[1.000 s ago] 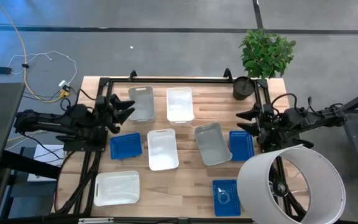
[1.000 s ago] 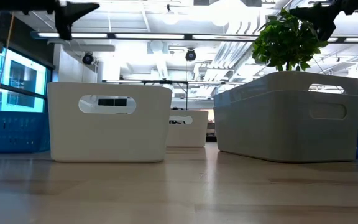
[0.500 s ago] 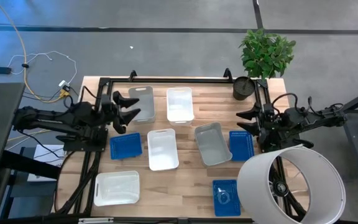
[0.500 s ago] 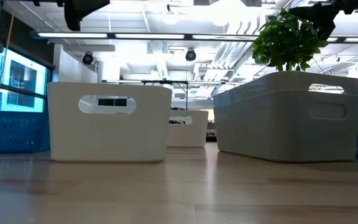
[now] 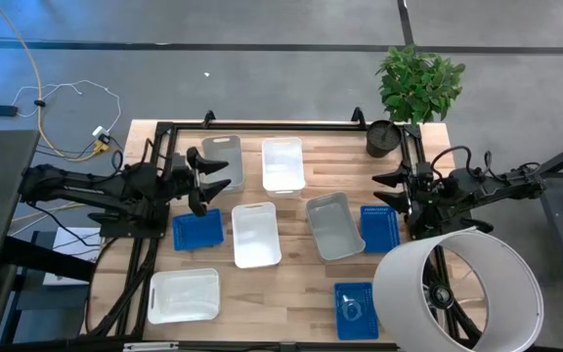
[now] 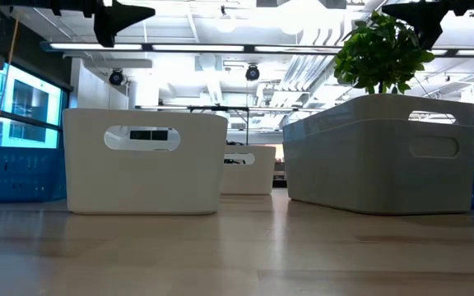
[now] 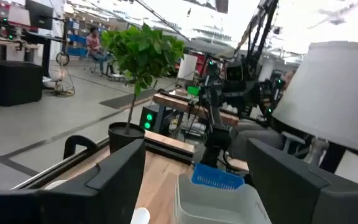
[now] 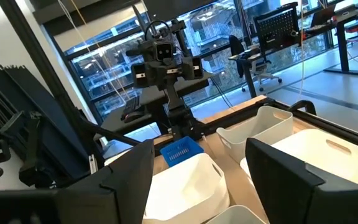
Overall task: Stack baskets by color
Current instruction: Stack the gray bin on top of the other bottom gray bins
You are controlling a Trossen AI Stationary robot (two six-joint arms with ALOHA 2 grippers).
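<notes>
Taking the grey basket (image 5: 223,162) at the table's far-left corner as the landmark, the left gripper (image 5: 203,178) is now hanging over that basket's left rim, having travelled in from the table's left edge over the last second, and its jaws have spread a little but are still only partly parted; it is carrying nothing. That reads as the start of a reach, probably for this grey basket, and two other grey baskets are already stacked. Just in front of the landmark a blue basket (image 5: 196,229) is lying flat, and farther in front, at the near-left corner, a white basket (image 5: 184,294) is sitting alone. Right of the landmark a second white basket (image 5: 282,163) is standing beside it, with a third white basket (image 5: 256,235) in front of that. Farther right the stack of two grey baskets (image 5: 332,226) is sitting tilted, well apart from the landmark, so the landmark and the stack are waiting to be joined. Beyond it a second blue basket (image 5: 378,228) is lying just beside that grey stack, and a third blue basket (image 5: 354,309) is resting near the front edge. Farthest from the landmark, the right gripper (image 5: 394,193) is waiting at the table's right edge, unmoved, its jaws partly parted and holding nothing.
</notes>
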